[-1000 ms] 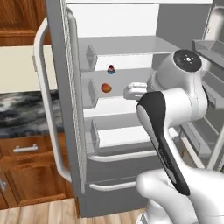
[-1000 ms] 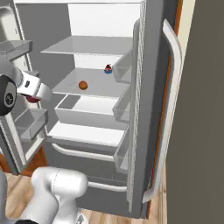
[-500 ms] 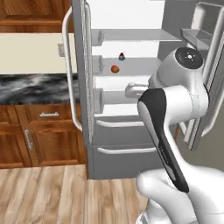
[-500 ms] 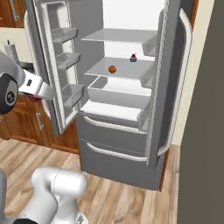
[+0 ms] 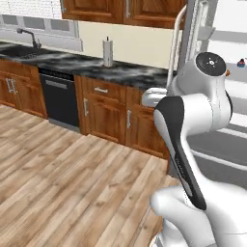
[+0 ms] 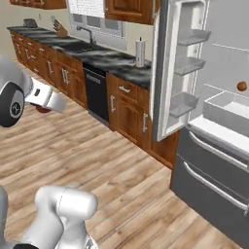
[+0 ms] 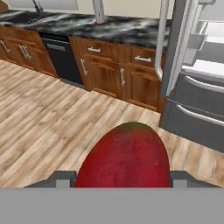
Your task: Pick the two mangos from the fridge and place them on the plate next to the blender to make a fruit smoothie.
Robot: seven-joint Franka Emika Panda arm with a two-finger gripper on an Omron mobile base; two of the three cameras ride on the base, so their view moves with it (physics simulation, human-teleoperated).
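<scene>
Gripper (image 7: 122,181) is clamped on the red mango (image 7: 124,157): in the hand view the fruit sits between the two finger tips and covers the lower centre of the frame (red skin, a little green at the top). In the right base view the gripper appears at far left, above the wood floor (image 6: 112,165), with a bit of red just under it.

Orange mango (image 6: 241,86) lies on a white shelf inside the fridge (image 6: 214,121), approx. mid-height. Same fruit shows as an orange sliver at the arm's edge in the left base view (image 5: 226,73). Near it on the shelf: a small blue-based item w/ dark red top (image 5: 241,62).

Fridge doors stand open; left door (image 6: 180,68) carries clear bins and a long curved handle (image 5: 177,43).

Counter (image 5: 96,62) is dark marbled stone over wood cabinets (image 5: 108,113). On or beside it:
- black dishwasher (image 5: 60,99)
- sink tap (image 5: 29,34)
- upright metal cylinder (image 5: 108,52)
</scene>
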